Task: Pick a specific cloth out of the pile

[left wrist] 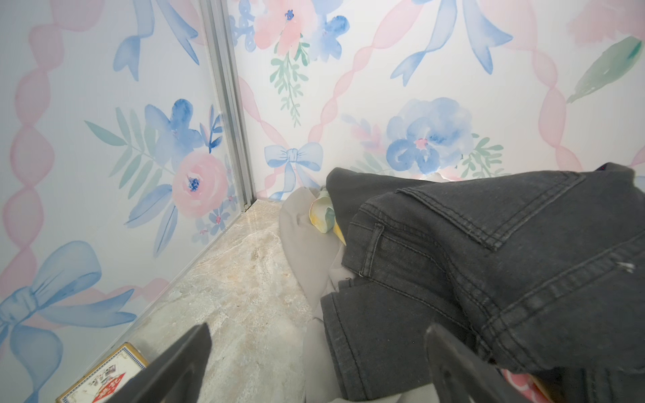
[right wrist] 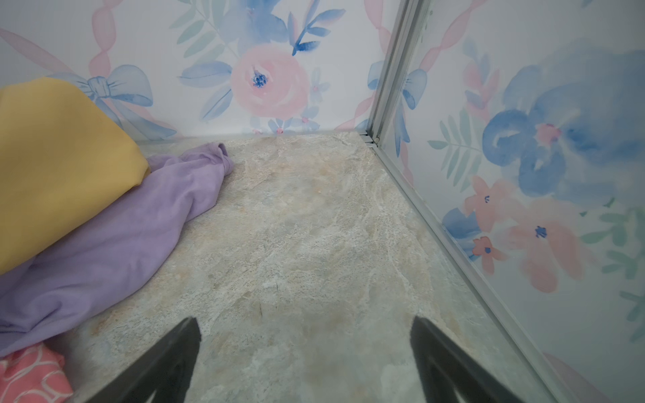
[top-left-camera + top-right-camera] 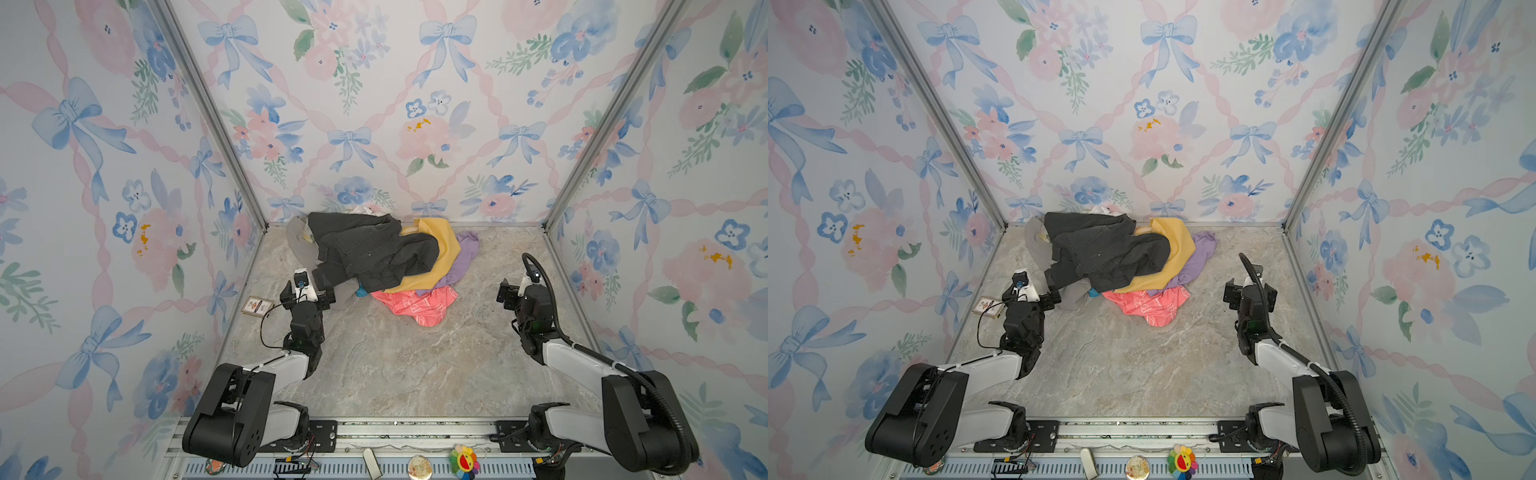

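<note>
While left end effector (image 1: 314, 331) and right end effector (image 2: 305, 324) gape, marbled tabletop (image 3: 395, 365) bears the pile (image 3: 374, 249) against floral walls (image 3: 374, 104).

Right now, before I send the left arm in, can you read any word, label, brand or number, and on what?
No text reads clearly.
Card: red and dark print, too blurred to read.
Coral-pink cloth: white outline print, no legible letters.
Round badge: too small to read.
</note>
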You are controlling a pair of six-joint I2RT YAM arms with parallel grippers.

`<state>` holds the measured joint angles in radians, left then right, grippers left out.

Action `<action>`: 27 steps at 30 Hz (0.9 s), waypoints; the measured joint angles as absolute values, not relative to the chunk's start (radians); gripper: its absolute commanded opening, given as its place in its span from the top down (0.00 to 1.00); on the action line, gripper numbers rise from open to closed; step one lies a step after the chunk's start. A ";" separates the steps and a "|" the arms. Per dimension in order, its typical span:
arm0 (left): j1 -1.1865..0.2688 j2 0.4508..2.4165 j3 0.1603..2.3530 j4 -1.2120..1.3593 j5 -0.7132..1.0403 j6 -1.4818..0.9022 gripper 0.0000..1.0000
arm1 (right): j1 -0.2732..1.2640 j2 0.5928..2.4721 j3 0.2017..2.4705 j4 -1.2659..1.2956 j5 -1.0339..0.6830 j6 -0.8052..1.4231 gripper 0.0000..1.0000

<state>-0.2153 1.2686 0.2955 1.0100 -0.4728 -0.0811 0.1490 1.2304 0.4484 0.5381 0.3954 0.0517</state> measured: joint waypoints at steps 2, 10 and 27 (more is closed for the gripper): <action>-0.215 1.257 0.319 0.973 -0.464 -0.091 0.02 | 0.168 1.197 0.460 0.511 0.413 0.053 0.03; -0.216 1.206 0.453 0.734 -0.416 -0.180 0.02 | 0.271 1.083 0.515 0.377 0.440 0.074 0.03; -0.308 1.013 0.702 0.225 -0.286 -0.347 0.07 | 0.572 1.052 0.604 0.326 0.438 0.081 0.03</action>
<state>-0.3080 1.0134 0.7025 0.2249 -0.2855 -0.3466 0.5720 1.0519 0.6041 0.3256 0.4381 0.0811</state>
